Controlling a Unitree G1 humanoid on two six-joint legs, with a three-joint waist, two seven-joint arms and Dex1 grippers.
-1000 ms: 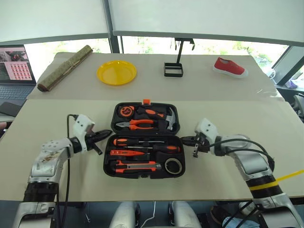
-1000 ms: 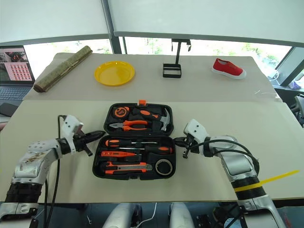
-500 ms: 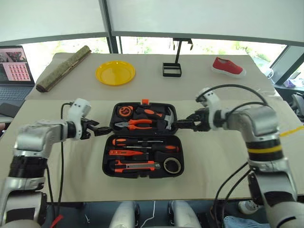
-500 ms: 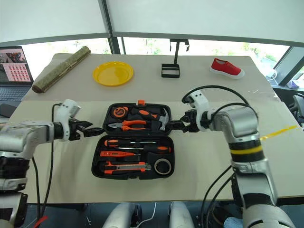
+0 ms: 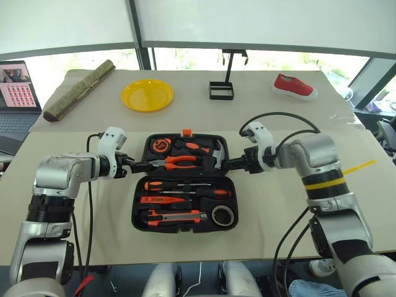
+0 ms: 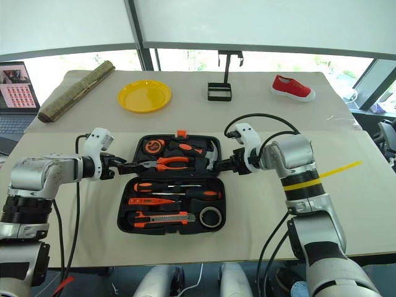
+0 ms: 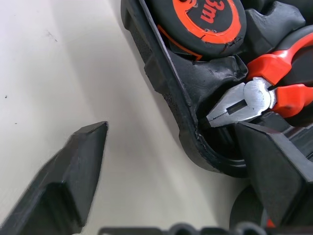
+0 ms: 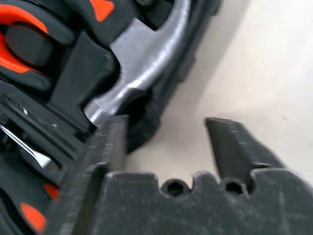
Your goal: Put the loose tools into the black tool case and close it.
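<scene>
Two hinged black halves of the tool case [image 5: 185, 187] flat open (tools slotted), both end effectors [image 5: 143, 166] [image 5: 231, 164] spread, straddling its rim.

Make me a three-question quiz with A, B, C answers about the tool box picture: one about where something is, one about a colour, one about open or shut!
1. Where is the red shoe?
A far table, right side
B inside the case
C on the plate

2. What colour is the plate?
A blue
B yellow
C green

3. The black tool case is:
A shut
B upside down
C open

Answers: 1 A, it sits at the far right of the back table. 2 B, it is plainly yellow. 3 C, both halves lie flat showing the tools.
</scene>
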